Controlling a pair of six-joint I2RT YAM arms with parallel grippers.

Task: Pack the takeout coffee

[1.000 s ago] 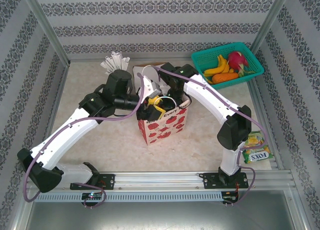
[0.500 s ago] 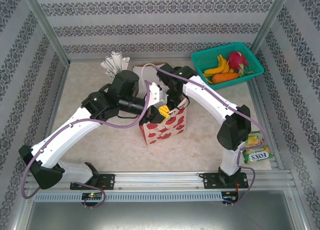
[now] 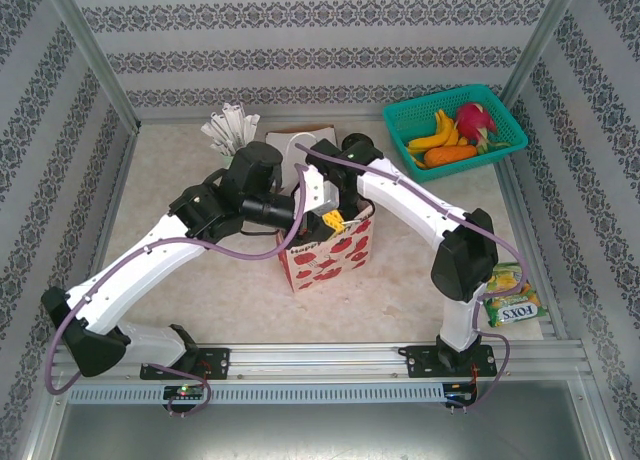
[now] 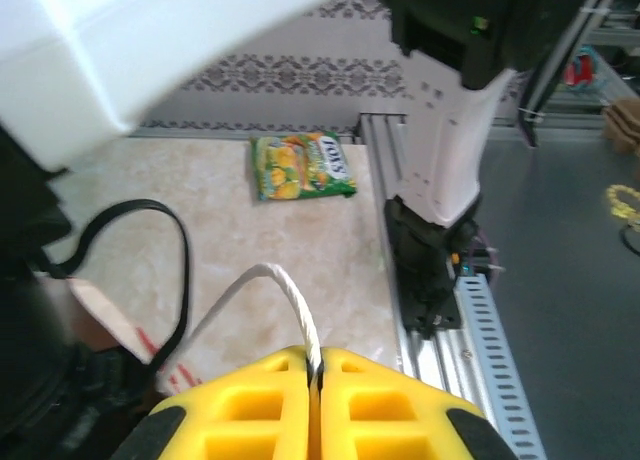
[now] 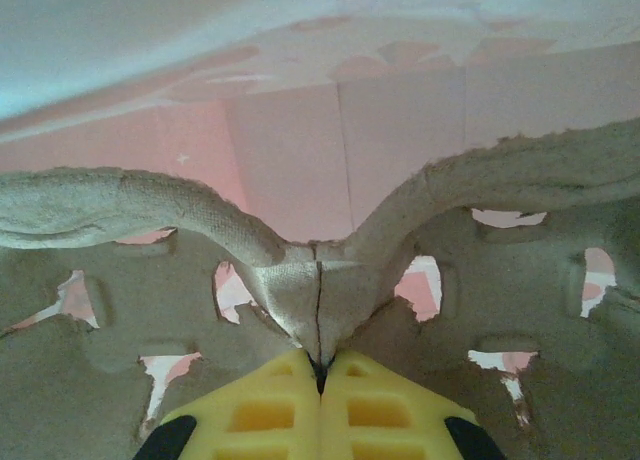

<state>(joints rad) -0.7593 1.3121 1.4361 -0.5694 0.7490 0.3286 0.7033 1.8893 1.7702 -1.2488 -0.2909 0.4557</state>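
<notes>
Left wrist view: the left gripper [image 4: 313,368] has its yellow fingers pressed together on the white twisted cord handle [image 4: 262,277], which arches up from between the tips; beyond it, on the bench [image 4: 330,250], a FOX'S packet [image 4: 302,165] lies near the right arm's base [image 4: 440,160]; in the right wrist view the right gripper [image 5: 320,368] pinches the raised middle ridge of the brown cardboard cup carrier [image 5: 100,390], with pink paper walls behind it; in the top external view the red-flowered paper bag [image 3: 325,262] stands near the bench's middle, both wrists at its open mouth; a green basket [image 3: 512,120] of fruit sits in the far right corner; where the takeout coffee is, I cannot tell.
</notes>
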